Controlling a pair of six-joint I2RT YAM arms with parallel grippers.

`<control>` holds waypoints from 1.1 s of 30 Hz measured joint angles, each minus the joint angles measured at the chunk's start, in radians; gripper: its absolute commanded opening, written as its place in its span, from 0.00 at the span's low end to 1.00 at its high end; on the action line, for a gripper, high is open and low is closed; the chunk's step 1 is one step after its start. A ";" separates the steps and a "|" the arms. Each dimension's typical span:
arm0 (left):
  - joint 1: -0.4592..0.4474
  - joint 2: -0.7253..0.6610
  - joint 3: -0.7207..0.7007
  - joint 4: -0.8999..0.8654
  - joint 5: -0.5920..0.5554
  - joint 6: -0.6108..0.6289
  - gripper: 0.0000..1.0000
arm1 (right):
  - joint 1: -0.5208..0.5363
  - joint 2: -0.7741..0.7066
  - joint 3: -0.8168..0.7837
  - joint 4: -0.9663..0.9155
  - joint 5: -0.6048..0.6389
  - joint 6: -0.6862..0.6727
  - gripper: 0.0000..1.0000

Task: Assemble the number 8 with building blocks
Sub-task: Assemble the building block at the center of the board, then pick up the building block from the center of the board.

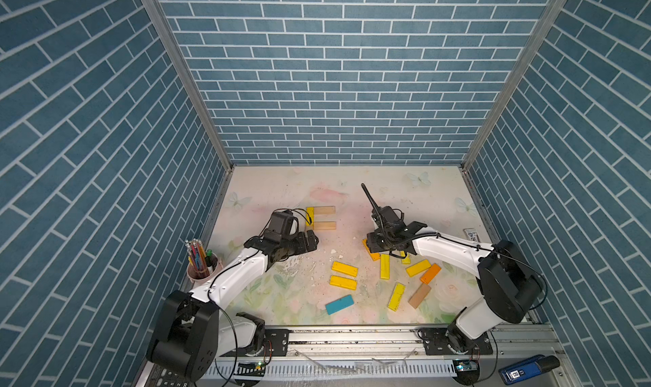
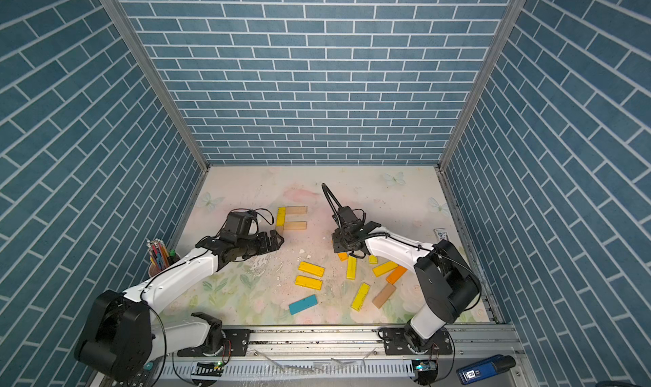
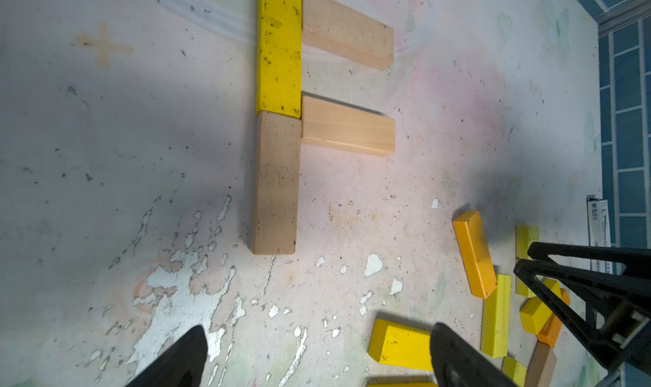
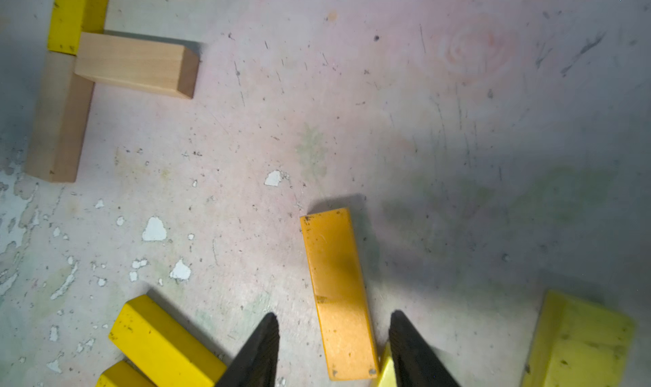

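Four building blocks lie joined in an F shape: a yellow one point(image 3: 279, 47), a tan one point(image 3: 276, 182) in line with it, and two tan bars point(image 3: 347, 28) point(image 3: 348, 126) branching off. My left gripper point(image 3: 318, 336) hovers open and empty just in front of the F, also in a top view point(image 1: 310, 242). My right gripper point(image 4: 334, 316) is open, its fingers astride an orange block point(image 4: 336, 290) lying flat, with a gap on one side. In a top view that orange block point(image 1: 374, 255) pokes out under the right gripper point(image 1: 371, 242).
Loose blocks lie toward the front: two yellow point(image 1: 344, 269) point(image 1: 342, 282), a teal one point(image 1: 339, 304), more yellow point(image 1: 385, 266) point(image 1: 396, 296), an orange one point(image 1: 430, 273) and a tan one point(image 1: 419, 295). A pencil cup point(image 1: 200, 265) stands at the left edge, a small white box point(image 1: 471, 234) at the right wall.
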State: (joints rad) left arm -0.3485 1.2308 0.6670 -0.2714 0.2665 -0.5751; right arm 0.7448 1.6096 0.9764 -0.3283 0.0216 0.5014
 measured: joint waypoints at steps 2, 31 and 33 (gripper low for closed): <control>0.004 0.010 -0.004 0.004 0.006 -0.002 1.00 | 0.000 0.024 0.008 -0.005 -0.004 0.000 0.50; 0.050 0.281 0.000 0.258 0.170 -0.027 1.00 | 0.000 0.130 0.039 0.001 -0.033 0.027 0.36; 0.050 0.281 0.000 0.258 0.176 -0.027 1.00 | 0.000 0.134 0.045 0.006 -0.035 0.030 0.36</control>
State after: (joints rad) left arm -0.2985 1.5120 0.6674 -0.0132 0.4423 -0.6025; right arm 0.7448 1.7439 1.0210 -0.3222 -0.0132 0.5312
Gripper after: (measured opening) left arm 0.995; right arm 0.364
